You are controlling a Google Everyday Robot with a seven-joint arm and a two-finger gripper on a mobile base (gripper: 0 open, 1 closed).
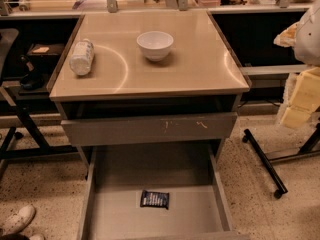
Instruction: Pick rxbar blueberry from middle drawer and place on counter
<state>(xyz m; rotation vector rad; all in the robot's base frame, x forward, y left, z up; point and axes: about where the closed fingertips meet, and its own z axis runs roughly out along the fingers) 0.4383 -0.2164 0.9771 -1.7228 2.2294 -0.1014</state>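
The rxbar blueberry (154,199) is a small dark navy wrapper with pale lettering. It lies flat on the grey floor of the open middle drawer (200,214), near the middle and slightly left. The drawer is pulled out toward me below the cabinet. The counter (200,69) is a glossy tan square top above it. My gripper partly shows at the right edge of the camera view. A white rounded shape (310,34) at the right edge, level with the counter, may be part of my arm.
A white bowl (155,44) stands at the counter's middle back. A clear plastic bottle (81,57) lies at its left. The upper drawer front (150,129) with orange scuffs is slightly open. A wheeled stand leg (265,164) and yellow foam blocks (300,99) are at the right, a shoe (17,219) at bottom left.
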